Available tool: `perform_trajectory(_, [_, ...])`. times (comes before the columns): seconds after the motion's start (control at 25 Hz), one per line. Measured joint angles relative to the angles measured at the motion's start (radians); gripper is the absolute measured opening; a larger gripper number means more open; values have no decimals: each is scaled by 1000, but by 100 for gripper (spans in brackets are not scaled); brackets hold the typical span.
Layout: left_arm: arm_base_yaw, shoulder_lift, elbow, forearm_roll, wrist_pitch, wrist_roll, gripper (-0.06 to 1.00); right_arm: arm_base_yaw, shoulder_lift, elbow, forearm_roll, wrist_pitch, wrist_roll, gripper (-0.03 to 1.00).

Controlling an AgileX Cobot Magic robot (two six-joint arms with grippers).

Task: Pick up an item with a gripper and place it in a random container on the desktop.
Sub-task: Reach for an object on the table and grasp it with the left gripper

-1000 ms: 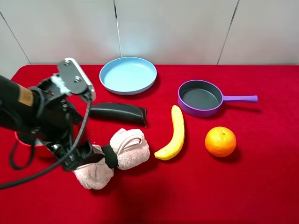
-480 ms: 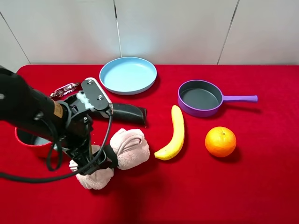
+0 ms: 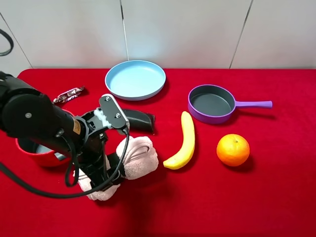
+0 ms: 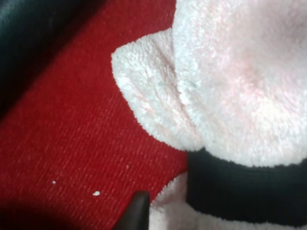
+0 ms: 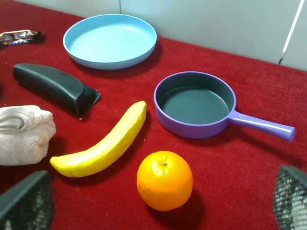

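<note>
Since half a second ago the left arm has swung further right and lower, so its left gripper (image 3: 101, 170) now sits right over the near-left half of the towel bundle (image 3: 137, 155), just right of the red pot (image 3: 34, 157). From the high camera the jaws are buried under the wrist, and the left wrist view shows only one dark fingertip (image 4: 136, 215) beside the plush, but the jaws stand apart. The bundle lies on the red desktop (image 3: 222, 197), left of centre and nearer than the black oblong object (image 3: 140, 120). It looks light, soft and squashy; the fluffy lobes would likely give under pressure, so the firm waist at the black band (image 4: 244, 191) seems the surest hold. The light-blue plate (image 3: 135, 80) waits empty at the far side, a short carry away. Further right lie the banana (image 3: 185, 140), the purple pan (image 3: 212, 103) and the orange (image 3: 233, 149), all apart from the bundle. The right gripper (image 5: 158, 213) hangs spread wide, holding nothing.
</note>
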Motion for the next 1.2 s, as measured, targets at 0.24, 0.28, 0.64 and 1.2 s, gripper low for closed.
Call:
perform_trajectory(0.24, [0,44,0,0,-22,2,93,0,0,0,7,0,0,69])
perform_trajectory(0.28, [0,52,0,0,-24,3,93,0,0,0,7,0,0,69])
perform_trajectory(0.64, [0,113,-1,0,-51,3,93,0,0,0,11,0,0,69])
perform_trajectory(1.2, [0,136,-1,0,-66,5,93,0,0,0,19,0,0,69])
